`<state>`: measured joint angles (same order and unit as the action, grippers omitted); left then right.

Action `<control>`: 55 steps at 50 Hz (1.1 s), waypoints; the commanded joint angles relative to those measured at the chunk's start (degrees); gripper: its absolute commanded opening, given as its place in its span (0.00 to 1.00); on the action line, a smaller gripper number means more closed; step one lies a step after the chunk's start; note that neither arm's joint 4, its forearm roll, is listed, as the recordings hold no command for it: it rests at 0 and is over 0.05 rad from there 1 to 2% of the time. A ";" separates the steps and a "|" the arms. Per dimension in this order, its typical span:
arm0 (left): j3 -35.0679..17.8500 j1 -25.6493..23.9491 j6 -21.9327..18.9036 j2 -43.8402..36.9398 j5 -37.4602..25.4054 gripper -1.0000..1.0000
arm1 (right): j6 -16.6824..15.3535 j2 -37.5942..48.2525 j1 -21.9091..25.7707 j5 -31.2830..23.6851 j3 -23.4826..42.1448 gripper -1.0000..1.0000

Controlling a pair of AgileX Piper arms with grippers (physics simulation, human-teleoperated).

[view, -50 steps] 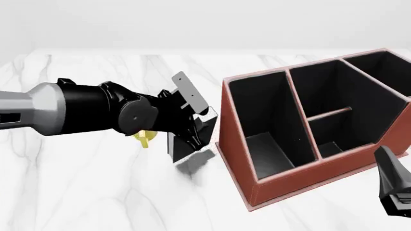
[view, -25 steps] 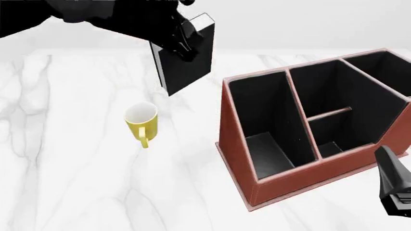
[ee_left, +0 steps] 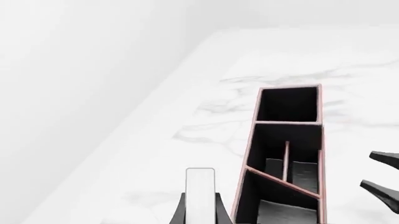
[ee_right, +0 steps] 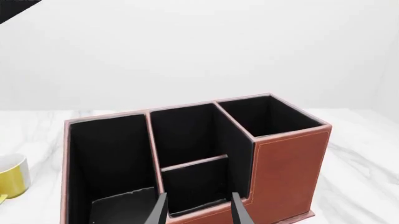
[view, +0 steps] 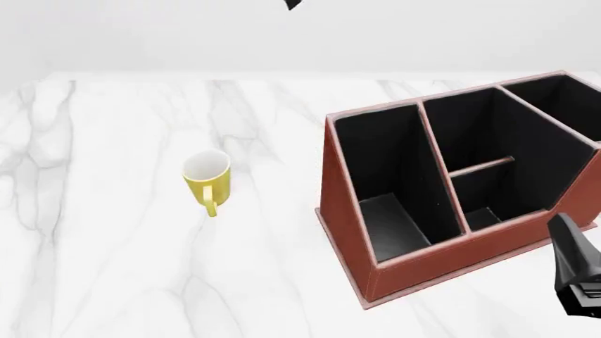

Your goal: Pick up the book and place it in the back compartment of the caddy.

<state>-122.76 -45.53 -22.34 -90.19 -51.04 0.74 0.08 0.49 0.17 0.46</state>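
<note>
In the left wrist view my left gripper point(ee_left: 200, 207) is shut on the book point(ee_left: 200, 186). Only the book's white page edge shows between the two black fingers. It is held high above the table, beside the reddish-brown caddy point(ee_left: 249, 154). In the front view the book is out of frame; only a black tip point(view: 293, 3) shows at the top edge. The caddy point(view: 343, 204) stands at the right. Its back compartment point(view: 481, 208) lies between the short cross divider and the tall far wall, and it also shows in the right wrist view point(ee_right: 193, 186). My right gripper point(ee_right: 199, 210) is open and empty just before the caddy's low near wall.
A yellow mug point(view: 208, 179) stands upright on the white marble table point(view: 112, 246), left of the caddy; it also shows in the right wrist view point(ee_right: 9, 176). My right gripper point(view: 578, 274) sits at the caddy's near right corner. A pale wall lies beyond the table.
My left arm has risen with the book from beside the mug up and out of the top of the front view, uncovering the mug. The right arm has not moved.
</note>
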 commanded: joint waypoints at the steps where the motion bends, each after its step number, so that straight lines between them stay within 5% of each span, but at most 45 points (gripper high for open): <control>1: -6.84 -6.30 1.33 -1.76 -0.60 0.00 | 0.05 -0.01 0.12 -0.01 0.04 1.00; 10: 7.03 -11.57 2.28 -0.88 11.81 0.00 | 0.05 -0.02 0.08 -0.01 0.03 1.00; 17: 12.28 -14.42 2.66 -1.11 19.04 0.00 | -0.04 -0.02 0.01 0.08 -0.02 1.00; 38: 18.38 -17.86 5.48 -7.23 29.21 0.00 | -0.27 -0.01 0.20 0.26 -0.20 1.00; 55: 12.87 -19.49 3.87 -14.58 28.15 0.00 | -0.17 0.05 0.15 0.21 -0.29 1.00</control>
<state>-106.98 -64.13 -16.87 -101.40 -23.28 0.47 0.10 0.64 0.38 0.20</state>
